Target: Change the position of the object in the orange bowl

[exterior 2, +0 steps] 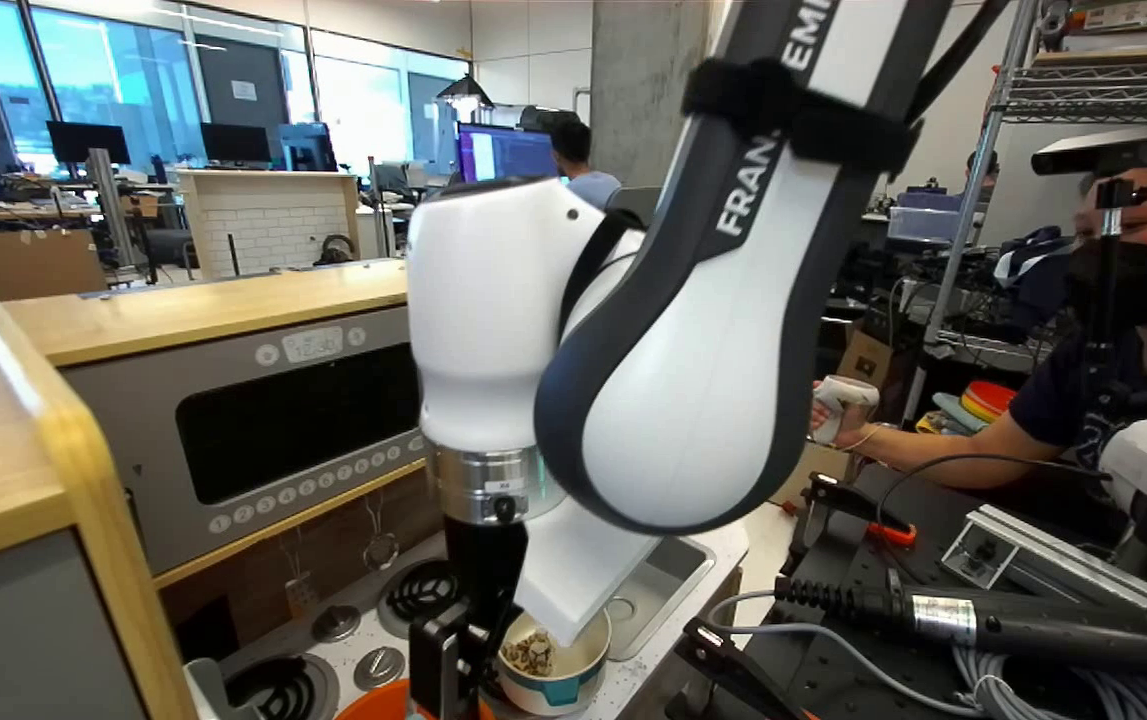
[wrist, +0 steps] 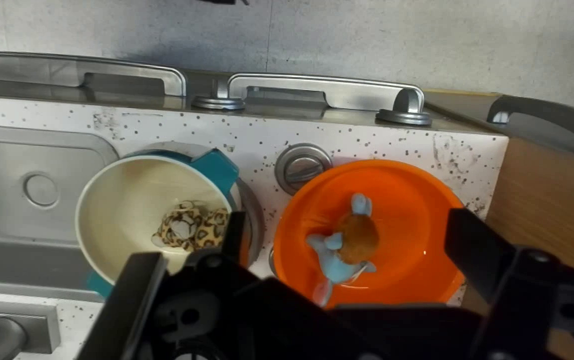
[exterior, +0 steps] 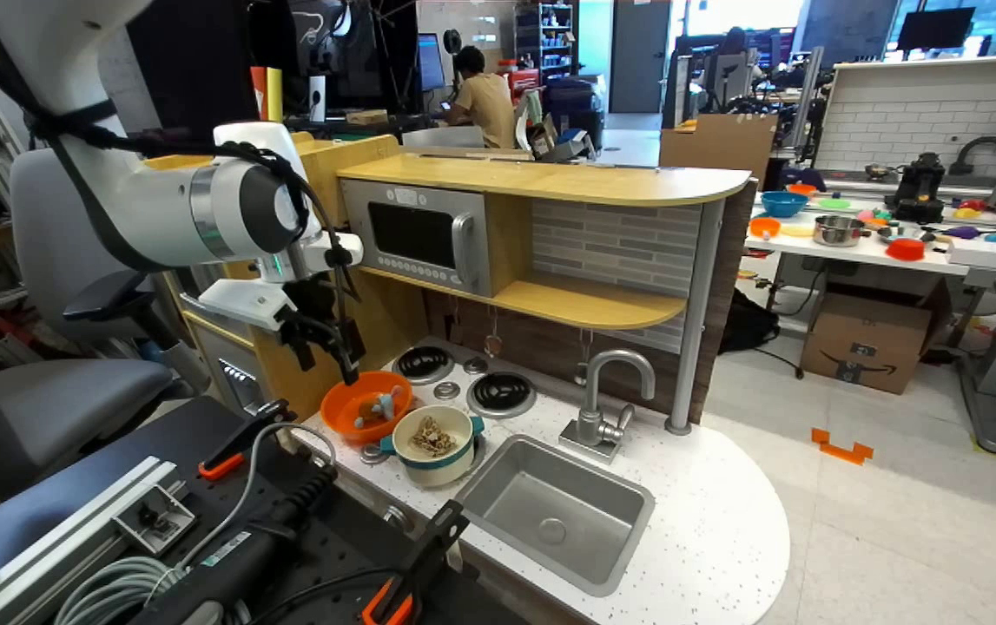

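The orange bowl [exterior: 337, 415] stands on the toy kitchen counter beside the stove burners. In the wrist view the bowl [wrist: 412, 210] holds a small plush toy [wrist: 359, 237], light blue with a brown body. The toy lies left of the bowl's middle there, and also shows in an exterior view [exterior: 386, 404]. My gripper [exterior: 326, 366] is open and empty above the bowl. In the wrist view its fingers [wrist: 348, 232] stand wide apart, the left one over the cream pot and the right one at the bowl's right side. In an exterior view only a strip of the bowl [exterior 2: 373, 702] shows, and the toy is mostly hidden behind the gripper.
A cream pot with teal handles [wrist: 126, 200] stands close beside the bowl and holds a leopard-patterned plush [wrist: 186, 227]. The sink [exterior: 550, 521], faucet [exterior: 593, 408] and burners [exterior: 502, 393] are nearby. A toy microwave shelf [exterior: 415, 234] overhangs the counter's back.
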